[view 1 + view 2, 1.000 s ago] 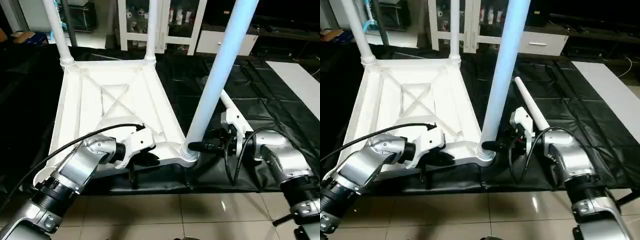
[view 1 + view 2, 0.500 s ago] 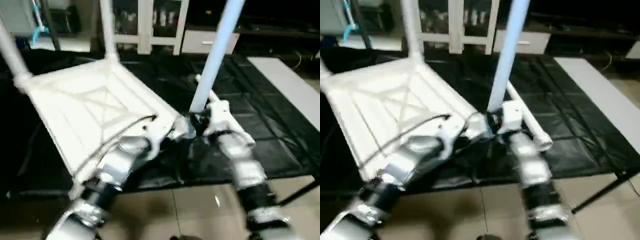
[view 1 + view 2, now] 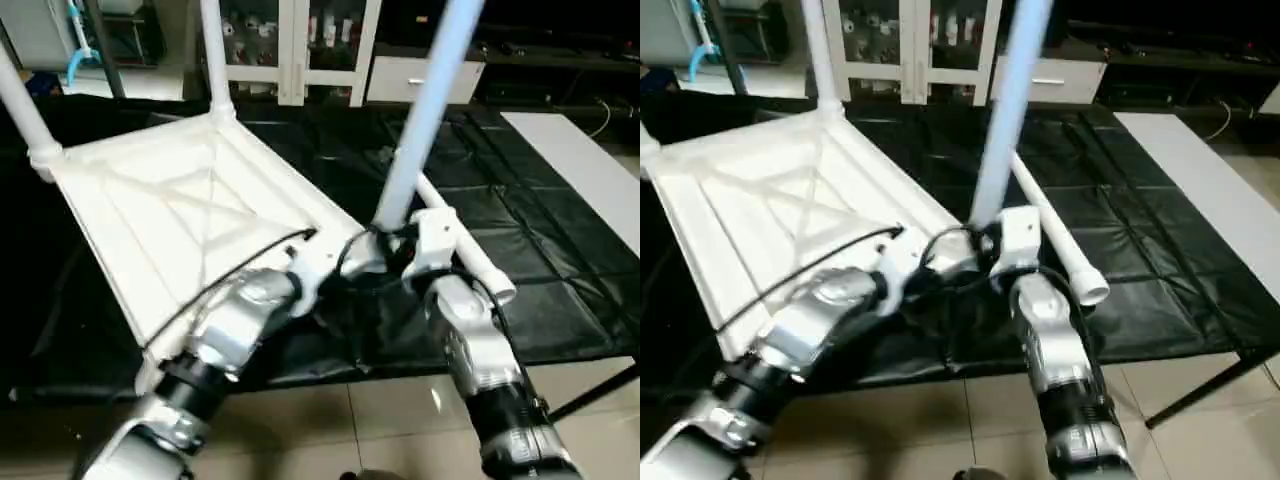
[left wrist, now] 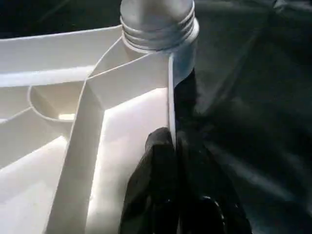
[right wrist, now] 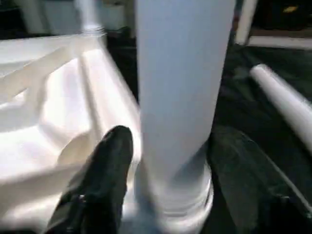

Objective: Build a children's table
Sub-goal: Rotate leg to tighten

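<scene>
The white tabletop (image 3: 180, 210) lies upside down on the black cover, X-ribs facing up. Two white legs (image 3: 213, 60) (image 3: 18, 100) stand in its far corners. A third leg (image 3: 420, 120) stands upright in the near corner socket (image 4: 158, 24). A loose leg (image 3: 475, 265) lies on the cover just right of that corner. My left gripper (image 4: 173, 126) is shut on the tabletop's thin rim just below the socket. My right gripper (image 5: 173, 141) is open, one black finger (image 5: 109, 165) on each side of the standing leg's base (image 5: 180, 97).
The black-covered work surface (image 3: 560, 300) ends at a front edge close to my arms, with tiled floor (image 3: 340, 420) below. A white cabinet (image 3: 300, 50) stands behind and a white panel (image 3: 590, 160) to the far right. A black cable (image 3: 230, 290) loops over my left forearm.
The tabletop has turned on the cover, its far end swinging left. Both grippers stay at the near corner, and my right forearm now points in from the front toward the leg's base.
</scene>
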`<state>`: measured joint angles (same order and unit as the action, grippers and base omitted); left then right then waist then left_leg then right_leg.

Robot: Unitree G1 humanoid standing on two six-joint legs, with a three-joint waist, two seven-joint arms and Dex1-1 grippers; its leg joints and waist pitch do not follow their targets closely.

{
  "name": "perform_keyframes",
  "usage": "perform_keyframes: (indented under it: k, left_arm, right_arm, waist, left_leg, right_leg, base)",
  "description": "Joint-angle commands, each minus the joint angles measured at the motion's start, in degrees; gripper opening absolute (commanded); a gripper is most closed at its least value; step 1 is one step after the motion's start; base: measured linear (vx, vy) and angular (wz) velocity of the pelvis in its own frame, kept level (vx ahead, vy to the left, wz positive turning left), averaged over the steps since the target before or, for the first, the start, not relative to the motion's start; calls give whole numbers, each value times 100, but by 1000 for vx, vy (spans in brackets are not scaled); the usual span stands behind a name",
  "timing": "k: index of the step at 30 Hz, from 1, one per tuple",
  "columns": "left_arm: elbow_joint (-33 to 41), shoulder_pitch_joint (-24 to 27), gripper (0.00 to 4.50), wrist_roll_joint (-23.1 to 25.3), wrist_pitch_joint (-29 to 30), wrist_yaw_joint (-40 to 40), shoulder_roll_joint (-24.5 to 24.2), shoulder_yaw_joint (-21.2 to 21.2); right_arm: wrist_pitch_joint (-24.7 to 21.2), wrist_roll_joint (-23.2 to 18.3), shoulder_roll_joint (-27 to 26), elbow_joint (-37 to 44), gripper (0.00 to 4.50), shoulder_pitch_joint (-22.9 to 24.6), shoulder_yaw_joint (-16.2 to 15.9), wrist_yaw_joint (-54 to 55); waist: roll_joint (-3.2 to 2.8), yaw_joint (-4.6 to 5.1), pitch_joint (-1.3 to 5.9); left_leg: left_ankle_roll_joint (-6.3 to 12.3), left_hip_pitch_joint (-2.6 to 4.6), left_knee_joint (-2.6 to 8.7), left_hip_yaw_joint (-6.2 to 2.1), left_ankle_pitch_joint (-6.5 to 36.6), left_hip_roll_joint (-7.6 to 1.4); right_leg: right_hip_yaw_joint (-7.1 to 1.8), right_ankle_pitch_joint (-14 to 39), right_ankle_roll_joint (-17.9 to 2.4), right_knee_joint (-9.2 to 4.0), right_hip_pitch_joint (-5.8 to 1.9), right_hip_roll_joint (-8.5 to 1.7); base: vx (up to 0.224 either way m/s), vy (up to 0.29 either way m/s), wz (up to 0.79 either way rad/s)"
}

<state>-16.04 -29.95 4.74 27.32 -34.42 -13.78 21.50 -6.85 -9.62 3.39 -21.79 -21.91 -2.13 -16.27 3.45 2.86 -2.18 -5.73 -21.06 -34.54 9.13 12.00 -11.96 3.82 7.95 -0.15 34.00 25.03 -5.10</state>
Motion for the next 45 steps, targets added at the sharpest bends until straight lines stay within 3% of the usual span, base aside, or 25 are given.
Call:
perform_keyframes:
  k: [1,2,3,4,6,8,10,14,17,21,27,32,35,38,39,41,42,43,44,45]
  left_arm:
    - [211,286,0,-86,-125,-627,-218,305]
    - [301,358,0,-154,-157,-796,-305,323]
    - [381,418,0,-219,-256,-982,-396,348]
    - [454,467,0,-298,-372,-1184,-475,371]
    - [738,603,0,-579,-461,-1716,-682,386]
    - [1036,677,0,-820,-365,-2216,-939,437]
    - [1080,679,0,-849,-360,-2311,-995,455]
    - [1121,664,0,-867,-375,-2547,-1101,525]
    - [1135,659,0,-834,-425,-2625,-1143,544]
    - [1152,656,0,-855,-423,-2665,-1167,522]
    - [1247,703,0,-881,-355,-2771,-1251,504]
    - [1226,710,0,-854,-342,-2751,-1243,535]
    - [1200,688,0,-821,-134,-2561,-1151,507]
    - [991,529,0,-645,365,-1841,-809,323]
    - [857,450,0,-570,541,-1426,-598,180]
    - [517,239,0,-487,1039,-381,-40,-298]
    - [296,91,0,-441,1244,292,305,-613]
    - [193,20,0,-402,1269,584,440,-728]
    - [193,20,0,-402,1269,584,440,-728]
    - [18,-83,0,-323,1062,839,546,-742]
  right_arm:
    - [-442,-229,296,351,297,81,-89,-579]
    - [-392,-211,541,374,297,112,-205,-976]
    - [-377,-219,772,393,313,136,-306,-1362]
    - [-356,-220,952,395,313,149,-362,-1639]
    - [-320,-470,1331,371,313,141,-338,-2477]
    - [-416,-829,1773,361,313,74,-259,-3563]
    - [-486,-926,1872,358,313,42,-239,-3828]
    - [-674,-1176,2099,373,313,-104,-274,-4517]
    - [-714,-1204,2218,217,313,-283,-335,-4848]
    - [-799,-1152,2360,4,277,-465,-470,-5220]
    - [-811,-984,2576,-235,233,-580,-658,-5756]
    - [-791,-909,2549,-276,206,-574,-663,-5717]
    - [-579,-652,2346,-444,202,-563,-667,-5074]
    - [-435,-242,1893,-761,197,-582,-494,-3555]
    - [-501,-118,1688,-870,195,-590,-348,-2807]
    - [-619,195,1184,-1067,188,-572,154,-646]
    - [-499,340,811,-1069,187,-469,582,776]
    - [-380,407,631,-1018,186,-392,781,1374]
    - [-380,407,631,-1018,186,-392,781,1374]
    - [-75,522,270,-904,186,-265,963,2120]
  waist:
    - [-78,-66,349]
    - [-90,-64,354]
    - [-90,-79,349]
    - [-86,-80,343]
    - [-74,-131,344]
    - [-92,-202,344]
    - [-89,-246,331]
    - [-76,-310,328]
    - [-31,-324,331]
    - [-15,-329,341]
    - [-6,-342,366]
    - [-4,-345,362]
    - [-12,-333,346]
    - [-7,-257,285]
    - [24,-249,283]
    - [17,-143,256]
    - [30,-98,320]
    - [12,-99,309]
    - [7,-79,350]
    - [-16,-52,323]
  left_leg:
    - [289,-72,462,28,1258,-55]
    - [300,-54,458,32,1228,-66]
    - [336,-21,431,65,1219,-76]
    - [352,-29,433,76,1210,-78]
    - [399,-24,428,84,1199,-91]
    - [462,38,419,118,1172,-106]
    - [525,69,415,149,1114,-109]
    - [461,50,424,139,1114,-110]
    - [395,43,414,142,1083,-104]
    - [349,19,405,127,1039,-98]
    - [486,9,373,133,627,-99]
    - [508,17,369,137,690,-100]
    - [435,8,382,133,848,-99]
    - [109,6,421,118,1399,-82]
    - [50,12,421,103,1479,-68]
    - [-214,11,417,70,1686,-17]
    - [-267,-27,404,7,1783,-4]
    - [-271,-33,412,11,1742,16]
    - [-254,-23,414,-18,1775,6]
    - [-150,-25,438,-12,1918,13]
  right_leg:
    - [-179,1475,-934,-374,-424,-165]
    - [-184,1397,-990,-367,-408,-171]
    - [-183,1214,-1180,-355,-376,-152]
    - [-190,1204,-1216,-356,-374,-154]
    - [-195,1197,-1258,-338,-388,-169]
    - [-207,1086,-1355,-322,-352,-164]
    - [-215,893,-1463,-303,-337,-142]
    - [-216,1125,-1400,-302,-367,-166]
    - [-225,1307,-1313,-315,-371,-176]
    - [-216,1581,-1188,-327,-376,-185]
    - [-212,1005,-1369,-253,-395,-174]
    - [-212,1057,-1406,-257,-391,-179]
    - [-210,1295,-1337,-284,-385,-180]
    - [-207,2354,-963,-392,-331,-174]
    - [-191,2593,-859,-419,-329,-170]
    - [-158,3313,-495,-512,-273,-165]
    - [-102,3546,-283,-510,-341,-185]
    - [-92,3552,-198,-542,-318,-186]
    - [-55,3394,-142,-562,-317,-188]
    - [-45,3238,-149,-620,-293,-166]
  base:
    - [0,0,0]
    - [0,0,0]
    - [0,0,0]
    - [0,0,0]
    - [0,0,0]
    - [0,0,0]
    - [0,0,0]
    - [0,0,0]
    - [0,0,0]
    - [0,0,0]
    - [0,0,0]
    - [0,0,0]
    - [0,0,0]
    - [0,0,0]
    - [-61,-1,-5]
    - [-70,4,-7]
    - [-70,19,-15]
    - [-70,19,-15]
    - [0,0,0]
    - [0,0,0]
